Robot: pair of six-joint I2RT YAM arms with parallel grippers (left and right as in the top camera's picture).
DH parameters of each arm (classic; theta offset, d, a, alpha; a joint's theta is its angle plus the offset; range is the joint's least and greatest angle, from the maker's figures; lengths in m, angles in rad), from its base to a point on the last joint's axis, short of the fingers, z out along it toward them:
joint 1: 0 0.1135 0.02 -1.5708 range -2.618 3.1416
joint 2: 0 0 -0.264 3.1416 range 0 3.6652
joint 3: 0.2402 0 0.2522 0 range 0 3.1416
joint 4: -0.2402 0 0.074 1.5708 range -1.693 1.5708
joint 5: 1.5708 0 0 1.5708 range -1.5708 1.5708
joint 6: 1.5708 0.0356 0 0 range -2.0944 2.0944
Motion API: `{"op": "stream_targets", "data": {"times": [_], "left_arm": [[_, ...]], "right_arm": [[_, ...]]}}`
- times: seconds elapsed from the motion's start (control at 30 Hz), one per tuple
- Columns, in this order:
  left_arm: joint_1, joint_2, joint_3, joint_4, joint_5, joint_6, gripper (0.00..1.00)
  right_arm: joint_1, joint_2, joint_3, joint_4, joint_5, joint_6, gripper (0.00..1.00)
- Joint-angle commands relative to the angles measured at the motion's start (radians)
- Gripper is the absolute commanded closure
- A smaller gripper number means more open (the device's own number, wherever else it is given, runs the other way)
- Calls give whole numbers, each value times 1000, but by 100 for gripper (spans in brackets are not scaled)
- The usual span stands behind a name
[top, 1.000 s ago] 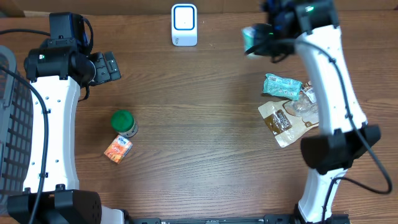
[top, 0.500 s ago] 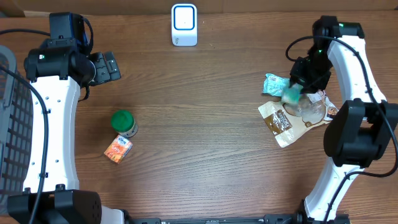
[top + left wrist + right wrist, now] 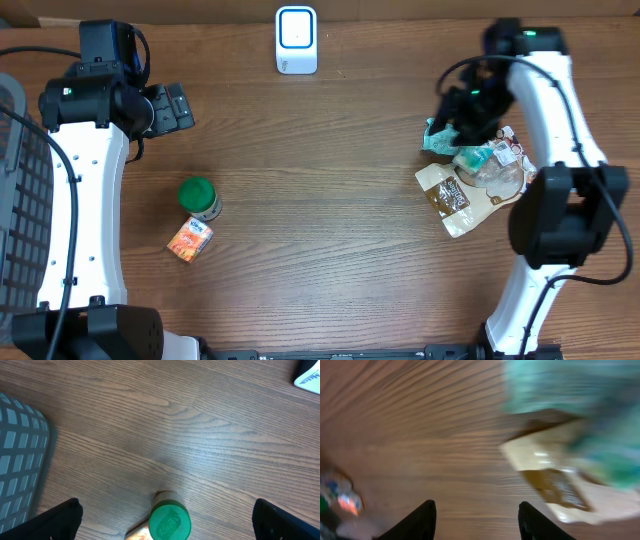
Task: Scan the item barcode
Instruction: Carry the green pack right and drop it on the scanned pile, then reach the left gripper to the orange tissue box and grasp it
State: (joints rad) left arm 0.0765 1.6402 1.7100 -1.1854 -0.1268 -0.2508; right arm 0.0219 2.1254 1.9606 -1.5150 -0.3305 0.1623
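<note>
Your right gripper [image 3: 455, 112] hangs over the pile of packets on the right side of the table [image 3: 320, 200]. Its jaws are apart, and the blurry wrist view shows nothing between them. The teal packet [image 3: 440, 138] lies just under it, so that looks like the item you just put down. It rests partly on a brown pouch [image 3: 452, 198], with a clear bag [image 3: 492, 168] touching both. They overlap, so you could grab two at once if you reach too deep.

The scanner [image 3: 296, 40] stands upright at the far edge of the table, well apart from the pile. No item is in front of it, so nothing is being scanned.

Your left gripper [image 3: 180, 105] is wide open and holds nothing. It is parked up high, and it looks down on a green-capped bottle [image 3: 170, 522]. A small orange box [image 3: 189, 240] lies just beside that bottle. A basket [image 3: 20, 200] sits at the left edge, maybe for scanned items.
</note>
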Motion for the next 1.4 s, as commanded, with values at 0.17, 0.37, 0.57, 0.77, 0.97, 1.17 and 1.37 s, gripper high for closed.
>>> {"op": "stream_targets", "data": {"times": [0.17, 0.37, 0.57, 0.77, 0.97, 1.17, 1.37], "left_arm": [[0, -13, 21, 1, 5, 19, 0], [0, -13, 21, 1, 6, 19, 0], [0, -11, 21, 19, 116, 19, 0], [4, -13, 20, -143, 23, -52, 95], [4, -16, -57, -307, -63, -223, 95], [31, -55, -307, -208, -12, -274, 96], [115, -74, -449, -154, -11, -319, 96]], "right_arm": [[235, -14, 22, 90, -117, -32, 44], [361, -14, 22, 146, -116, -2, 41], [388, -14, 22, 134, -116, -3, 41], [354, -14, 22, 106, -109, -13, 41], [334, -14, 22, 96, -97, -14, 40], [334, -14, 22, 80, -89, -35, 40], [334, -14, 22, 69, -59, -38, 39]]}}
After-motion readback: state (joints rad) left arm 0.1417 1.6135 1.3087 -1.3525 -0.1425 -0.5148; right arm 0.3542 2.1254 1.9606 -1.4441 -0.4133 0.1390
